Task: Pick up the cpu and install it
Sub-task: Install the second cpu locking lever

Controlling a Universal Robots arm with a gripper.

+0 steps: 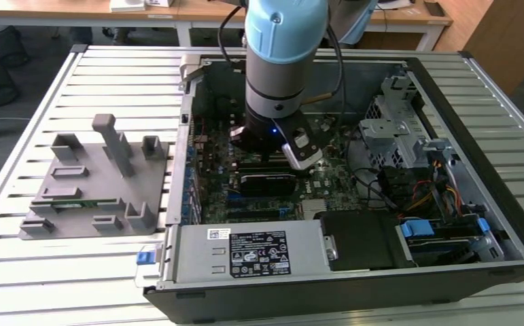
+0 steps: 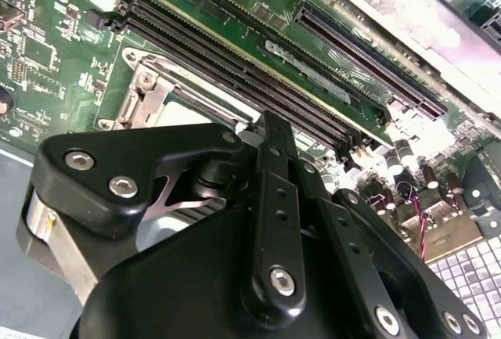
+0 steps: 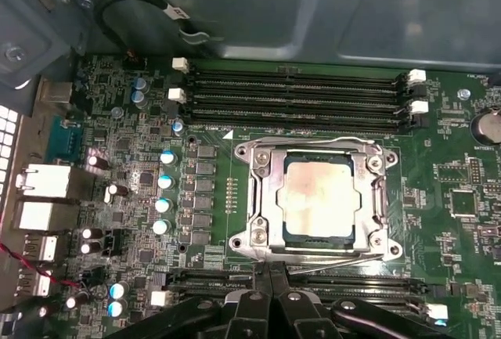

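Cpu (image 3: 317, 196) already sits in its socket frame (image 3: 258, 198); gripper (image 3: 270, 292) hovers beside it, jaws shut; install step looks done.

The end effector (image 2: 270, 198) hides most of the cpu (image 2: 184, 112) there.

The cpu (image 3: 317, 198) has a dull, smudged metal top; the socket frame (image 3: 262, 198) is shiny bare metal.
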